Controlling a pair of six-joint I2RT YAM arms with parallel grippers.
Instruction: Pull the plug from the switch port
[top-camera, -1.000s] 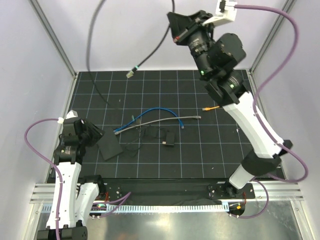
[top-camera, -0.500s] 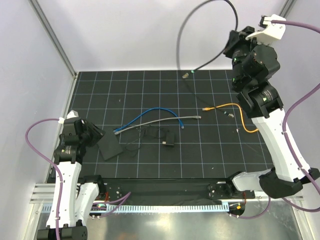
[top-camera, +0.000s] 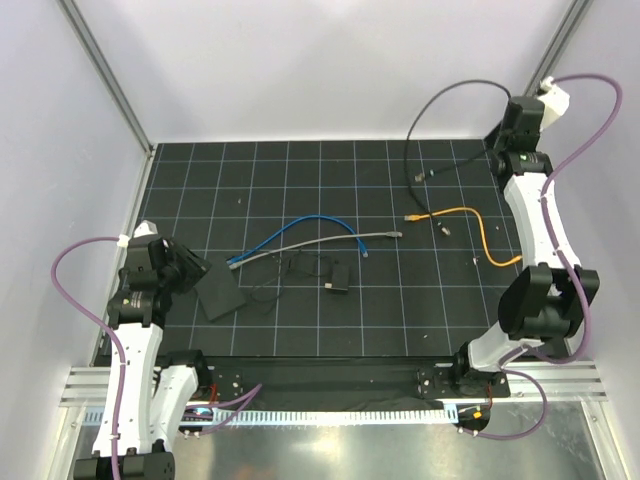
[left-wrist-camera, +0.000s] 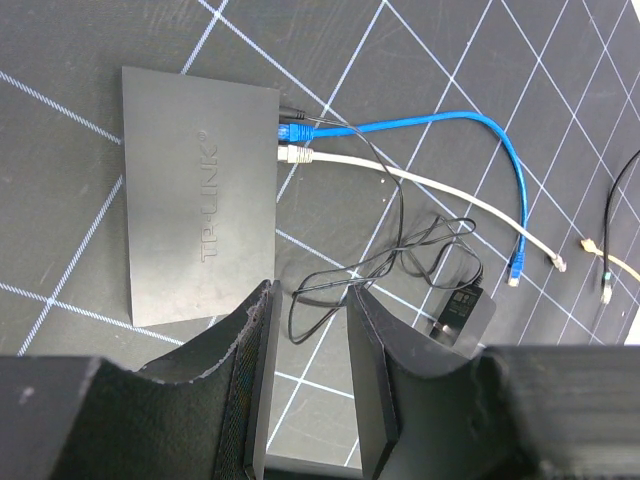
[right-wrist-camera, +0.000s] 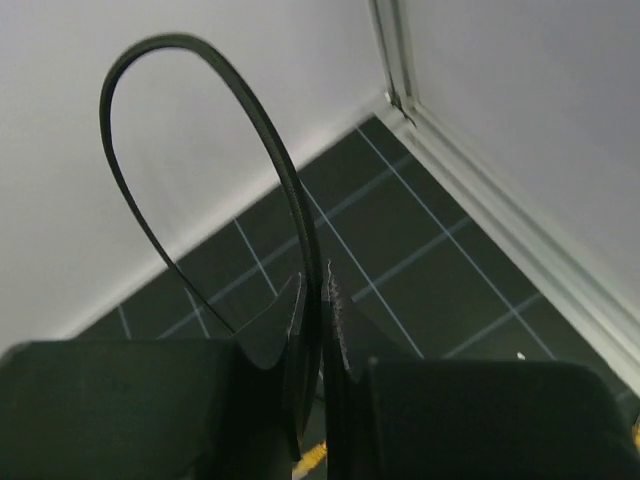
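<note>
The switch (left-wrist-camera: 195, 210) is a flat black box lying on the gridded mat, at the left in the top view (top-camera: 222, 291). A blue cable (left-wrist-camera: 450, 120), a white cable (left-wrist-camera: 400, 175) and a thin black lead are plugged into its edge. My left gripper (left-wrist-camera: 310, 295) is open and empty, hovering just beside the switch's near corner (top-camera: 192, 270). My right gripper (right-wrist-camera: 313, 290) is shut on a thick black cable (right-wrist-camera: 200, 80) at the far right corner (top-camera: 503, 135). That cable loops up, and its free plug (top-camera: 424, 176) rests on the mat.
A small black adapter block (top-camera: 340, 275) with a coiled thin lead lies right of the switch. An orange cable (top-camera: 470, 215) lies loose at the right. The enclosure walls and metal frame posts stand close around the right gripper.
The right arm swung right and down into the far right corner with the black cable, whose free plug moved right and sank to the mat. The left arm and switch stayed still.
</note>
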